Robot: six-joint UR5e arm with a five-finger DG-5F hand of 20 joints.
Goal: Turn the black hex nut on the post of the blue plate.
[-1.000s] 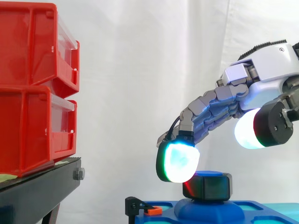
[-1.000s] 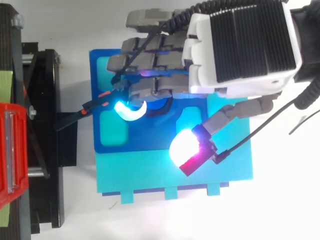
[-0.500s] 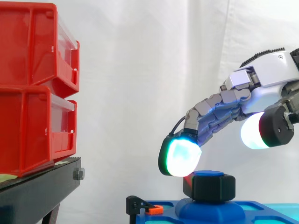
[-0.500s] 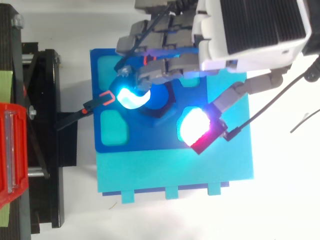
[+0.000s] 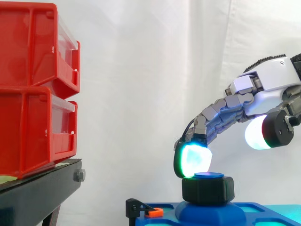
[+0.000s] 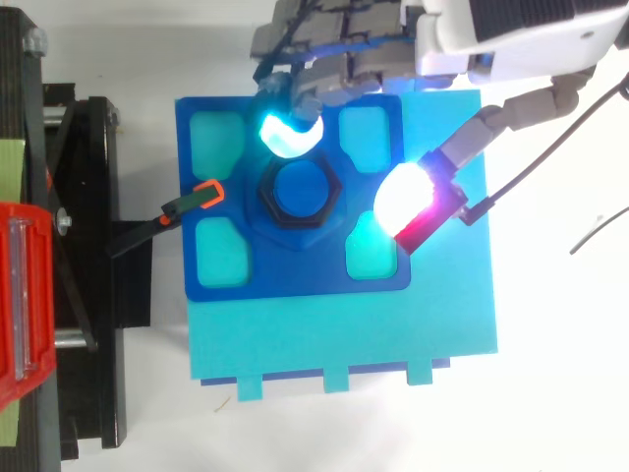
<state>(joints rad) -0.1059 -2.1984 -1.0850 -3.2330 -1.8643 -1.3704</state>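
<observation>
hand: hand [image 5: 270, 87] reaches in from the right in the side view and from the upper edge in the top view; it is spread wide, fingers stretched with a slight bend, thumb held well apart, holding nothing
fingertips: cyan-glowing fingertips [image 6: 290, 133] sit just beside the nut's far edge, over the plate between its two upper cutouts; from the side the pad is level with the nut's top; can't tell if they touch
thumb: white-and-red pad [image 6: 403, 197] hangs off to the nut's other side, apart from it and raised above the plate
black hex nut: black hex nut [image 5: 208, 188] sits on the post at the plate's centre, flat and level, low against the raised blue hub
post: blue post [image 6: 302, 190], its round top showing just above the nut
blue plate: blue plate [image 6: 295, 280] has four cyan rounded cutouts and lies on a cyan board [image 6: 344, 334]
clamp: black clamp with orange tip [image 6: 187, 206] grips the plate's left edge
bins: red bins [image 5: 33, 84] stacked on the black stand [image 5: 37, 197], left, well apart from the hand
backdrop: white curtain [image 5: 141, 70]
</observation>
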